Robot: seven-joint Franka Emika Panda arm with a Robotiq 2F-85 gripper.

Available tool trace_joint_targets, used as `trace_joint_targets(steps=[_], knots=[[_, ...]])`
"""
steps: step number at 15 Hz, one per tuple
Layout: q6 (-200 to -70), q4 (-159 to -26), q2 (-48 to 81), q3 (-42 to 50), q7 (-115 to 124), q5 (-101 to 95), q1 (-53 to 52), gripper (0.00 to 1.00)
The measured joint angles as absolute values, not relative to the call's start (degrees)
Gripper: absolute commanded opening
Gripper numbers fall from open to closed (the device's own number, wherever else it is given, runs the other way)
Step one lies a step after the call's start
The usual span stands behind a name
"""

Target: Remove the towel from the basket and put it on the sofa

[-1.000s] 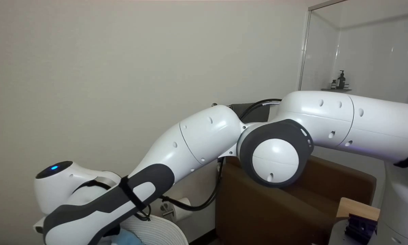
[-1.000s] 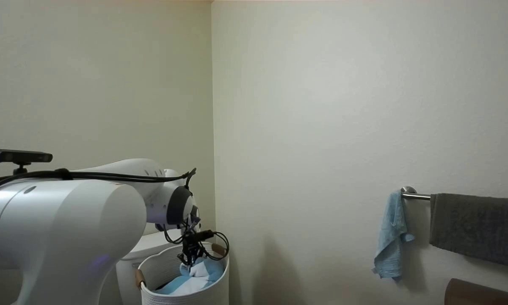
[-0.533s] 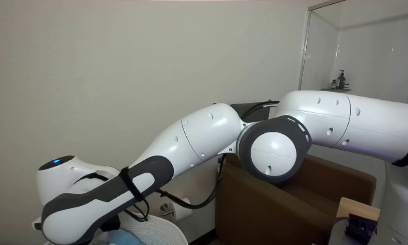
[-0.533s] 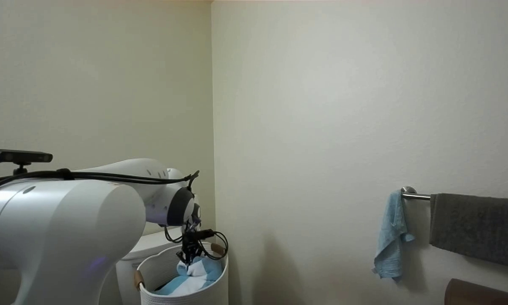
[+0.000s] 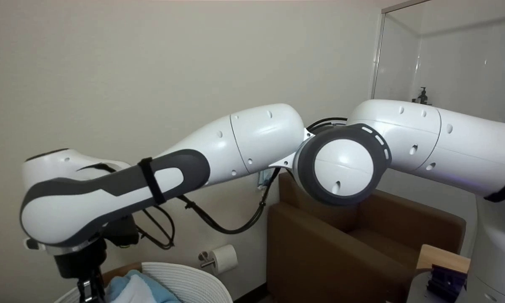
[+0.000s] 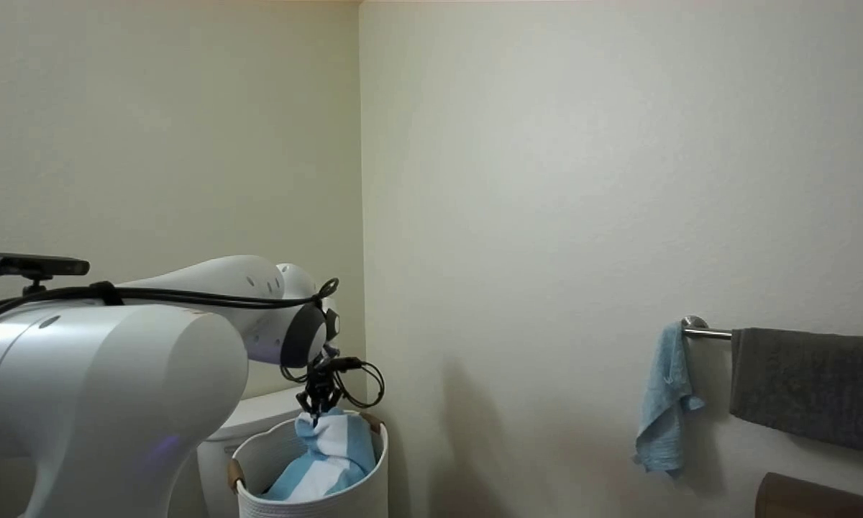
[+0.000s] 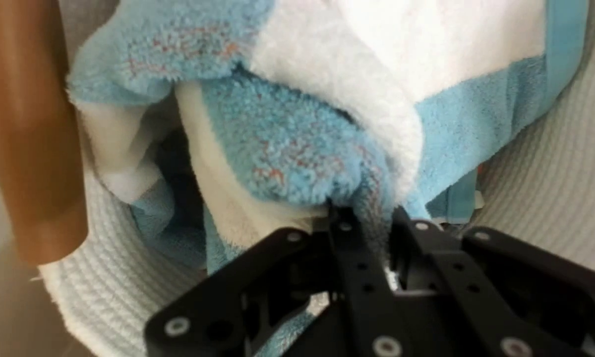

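Pale walls (image 6: 546, 180) line the far side; left, the gripper (image 7: 372, 218) pinches a fold of striped towel (image 7: 302, 139) lying largely inside the white basket (image 6: 309, 509). Right stands the brown sofa (image 5: 320, 252).

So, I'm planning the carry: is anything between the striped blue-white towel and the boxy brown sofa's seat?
Yes: the white woven basket standing around much of the towel, then the sofa's basket-facing armrest.

Surface under woven basket (image 6: 313, 509) and brown armchair (image 5: 315, 248) out of frame. Grey bench (image 5: 418, 288): dark purple block (image 5: 446, 283) on it, wooden board (image 5: 444, 257) beside.
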State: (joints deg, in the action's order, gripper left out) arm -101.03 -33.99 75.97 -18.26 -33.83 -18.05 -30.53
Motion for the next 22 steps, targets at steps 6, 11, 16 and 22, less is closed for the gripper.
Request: trace_joint_targets(steps=[6,11,16,22], knots=[[-90.4,-24.8,72.9,-14.3,-33.0,-14.0,-33.1,0.15],[-86.9,-21.0,72.7,-12.4,-33.0,-12.6,-34.8,0.15],[-87.2,-21.5,73.0,-10.2,-33.0,-11.6,-35.2,0.07],[-87.2,-20.3,69.7,-2.2,-33.0,-13.0,-36.3,0.07]])
